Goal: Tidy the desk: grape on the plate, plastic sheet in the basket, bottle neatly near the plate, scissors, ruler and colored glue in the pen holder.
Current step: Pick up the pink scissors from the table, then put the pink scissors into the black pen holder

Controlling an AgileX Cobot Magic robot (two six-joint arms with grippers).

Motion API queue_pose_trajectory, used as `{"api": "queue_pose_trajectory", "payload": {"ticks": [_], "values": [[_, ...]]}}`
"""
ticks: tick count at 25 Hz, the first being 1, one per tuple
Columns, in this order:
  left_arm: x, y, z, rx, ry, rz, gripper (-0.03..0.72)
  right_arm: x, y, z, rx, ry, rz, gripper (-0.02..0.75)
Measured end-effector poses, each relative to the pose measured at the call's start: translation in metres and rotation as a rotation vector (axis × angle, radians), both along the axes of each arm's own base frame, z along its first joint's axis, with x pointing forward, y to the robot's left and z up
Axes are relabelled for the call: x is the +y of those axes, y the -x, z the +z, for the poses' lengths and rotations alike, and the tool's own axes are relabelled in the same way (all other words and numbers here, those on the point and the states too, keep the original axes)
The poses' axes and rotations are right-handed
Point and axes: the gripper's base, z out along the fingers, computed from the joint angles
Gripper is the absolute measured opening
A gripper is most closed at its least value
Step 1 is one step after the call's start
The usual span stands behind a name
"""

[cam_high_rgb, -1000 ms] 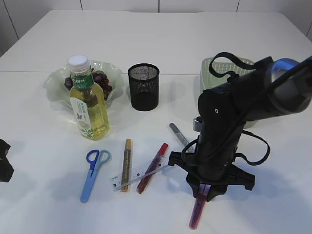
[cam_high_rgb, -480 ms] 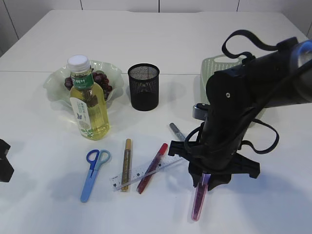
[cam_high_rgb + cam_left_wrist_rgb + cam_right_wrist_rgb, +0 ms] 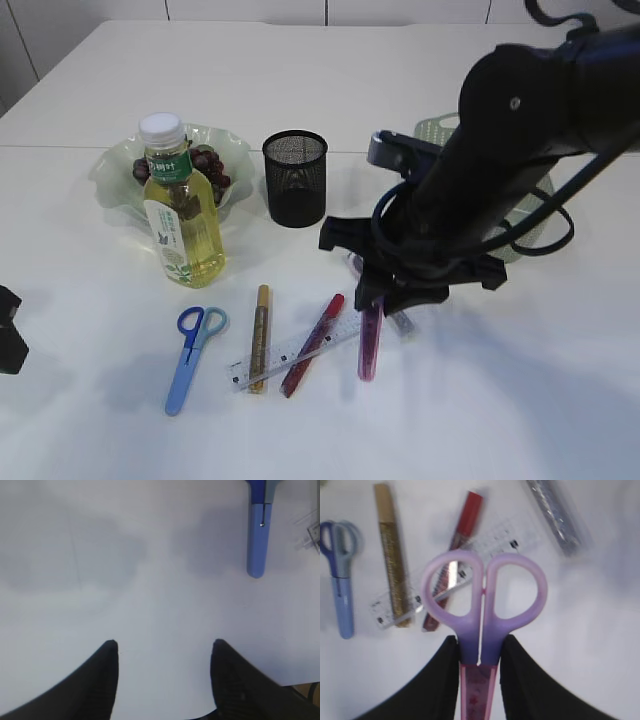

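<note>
My right gripper is shut on purple scissors, which hang off the table in a pink blade sheath; their handles jut out between the right gripper's jaws. Below lie a gold glue, a red glue, a clear ruler, a silver glue and blue scissors. The black mesh pen holder stands behind them. The bottle stands before the plate, which holds grapes. My left gripper hovers open over bare table. No plastic sheet shows.
A green basket sits at the back right, mostly behind my right arm. In the left wrist view the blue scissors' tip lies at the upper right. My left gripper is at the far left edge.
My right arm has risen and swung back and left from the table's front, carrying the purple scissors over the glue sticks. The left arm has not moved.
</note>
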Motion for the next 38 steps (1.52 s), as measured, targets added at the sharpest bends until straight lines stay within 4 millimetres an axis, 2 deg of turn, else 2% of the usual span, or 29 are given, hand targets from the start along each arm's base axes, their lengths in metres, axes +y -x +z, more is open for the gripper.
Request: {"api": "queue_pose_trajectory", "payload": {"ticks": [6, 15, 19, 22, 32, 38], "values": [[0.000, 0.002, -0.001, 0.024, -0.003, -0.003, 0.426, -0.009, -0.032, 0.036, -0.130, -0.136, 0.038, 0.225], [-0.001, 0.005, -0.001, 0.053, 0.008, 0.001, 0.426, -0.043, -0.081, 0.095, -0.454, -0.324, 0.010, 0.225], [-0.002, 0.005, -0.001, 0.057, 0.021, 0.007, 0.426, -0.043, -0.093, 0.110, -0.605, -0.390, 0.078, 0.225], [-0.002, 0.005, -0.001, 0.063, 0.022, 0.007, 0.426, -0.038, -0.103, 0.108, -0.703, -0.403, 0.167, 0.225], [-0.001, 0.012, -0.002, 0.136, 0.014, -0.002, 0.426, -0.026, -0.139, 0.048, -0.888, -0.343, 0.340, 0.225], [-0.001, 0.012, -0.002, 0.138, 0.014, -0.002, 0.426, -0.023, -0.156, 0.033, -0.999, -0.301, 0.385, 0.225]]}}
